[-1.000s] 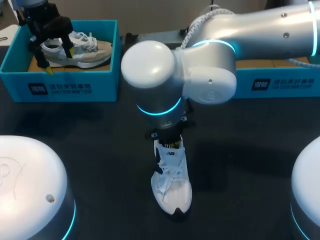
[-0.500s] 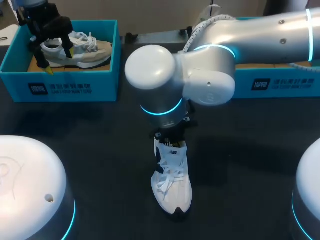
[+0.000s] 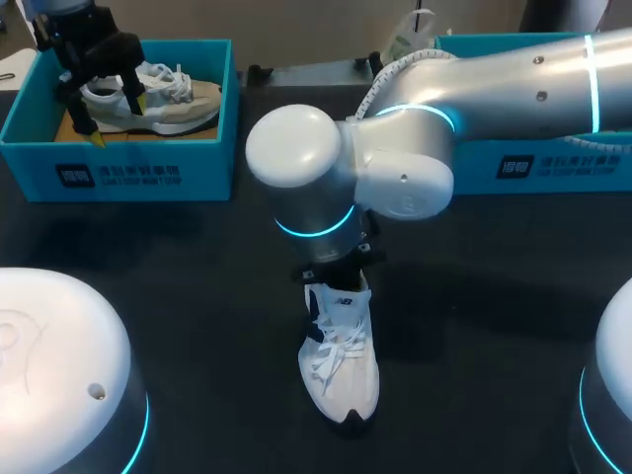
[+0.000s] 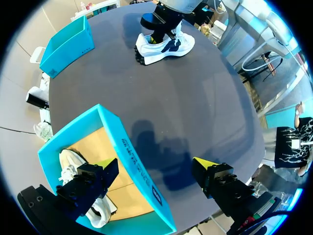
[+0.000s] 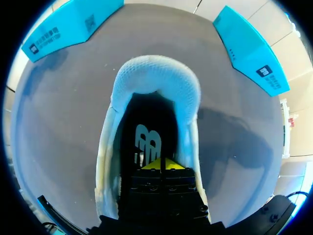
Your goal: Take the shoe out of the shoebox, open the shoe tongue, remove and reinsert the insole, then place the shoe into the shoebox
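Note:
A white shoe (image 3: 341, 367) stands on the dark table near the middle, toe toward the front edge. My right arm reaches over it, and my right gripper (image 3: 334, 284) points down into the heel opening. In the right wrist view my right gripper (image 5: 160, 164) is shut, its yellow tips together just above the logo-printed insole (image 5: 146, 143) inside the white shoe (image 5: 156, 81). My left gripper (image 3: 114, 117) hangs open over the left shoebox (image 3: 118, 173), above a beige and white shoe (image 3: 168, 94) lying in it. In the left wrist view that shoe (image 4: 73, 164) lies under one finger.
A second teal shoebox (image 3: 553, 163) stands at the back right, partly behind my right arm. Both boxes show in the right wrist view, one (image 5: 73, 24) on each side (image 5: 249, 46) ahead of the shoe. Dark table lies around the white shoe (image 4: 164, 46).
My right arm's forearm and elbow have shifted slightly while its gripper stays in the shoe. The shoe and my left arm have not moved.

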`<state>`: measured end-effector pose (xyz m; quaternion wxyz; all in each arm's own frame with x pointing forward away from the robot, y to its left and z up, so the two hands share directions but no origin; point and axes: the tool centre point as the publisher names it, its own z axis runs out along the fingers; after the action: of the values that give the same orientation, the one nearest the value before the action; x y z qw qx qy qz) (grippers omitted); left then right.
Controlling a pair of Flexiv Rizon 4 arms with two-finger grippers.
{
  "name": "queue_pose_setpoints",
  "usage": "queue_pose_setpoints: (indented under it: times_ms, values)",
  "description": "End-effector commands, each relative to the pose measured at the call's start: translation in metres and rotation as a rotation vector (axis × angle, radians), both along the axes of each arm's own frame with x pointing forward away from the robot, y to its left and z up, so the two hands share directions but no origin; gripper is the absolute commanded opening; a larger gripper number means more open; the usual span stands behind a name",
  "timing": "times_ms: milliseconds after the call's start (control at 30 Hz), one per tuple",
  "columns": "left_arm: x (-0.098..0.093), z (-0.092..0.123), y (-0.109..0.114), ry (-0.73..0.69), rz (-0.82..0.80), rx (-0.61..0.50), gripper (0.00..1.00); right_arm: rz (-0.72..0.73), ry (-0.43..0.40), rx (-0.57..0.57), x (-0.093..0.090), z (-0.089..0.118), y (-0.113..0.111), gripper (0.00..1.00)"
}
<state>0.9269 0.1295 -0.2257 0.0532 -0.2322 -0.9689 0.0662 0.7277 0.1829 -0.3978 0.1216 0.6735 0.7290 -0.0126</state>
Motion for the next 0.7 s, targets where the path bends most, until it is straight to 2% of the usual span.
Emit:
queue_pose_setpoints:
  times_ms: [33,167,300,467,700]
  values:
    - [0.000,0.000,0.000,0.000,-0.001,0.001,1.00,0.007,-0.013,0.001,0.002,-0.001,0.004,0.00]
    - [0.000,0.000,0.000,0.000,-0.001,0.001,1.00,0.014,-0.050,-0.026,0.006,0.018,0.008,0.00]
    - [0.000,0.000,0.000,0.000,-0.001,0.001,1.00,0.032,-0.069,-0.008,0.016,0.022,0.011,0.00]
    - [0.000,0.000,0.000,0.000,-0.001,0.001,1.00,0.045,-0.048,0.044,0.027,0.011,0.014,0.00]
    - [0.000,0.000,0.000,0.000,-0.001,0.001,1.00,0.044,0.009,0.095,0.035,-0.019,0.018,0.00]
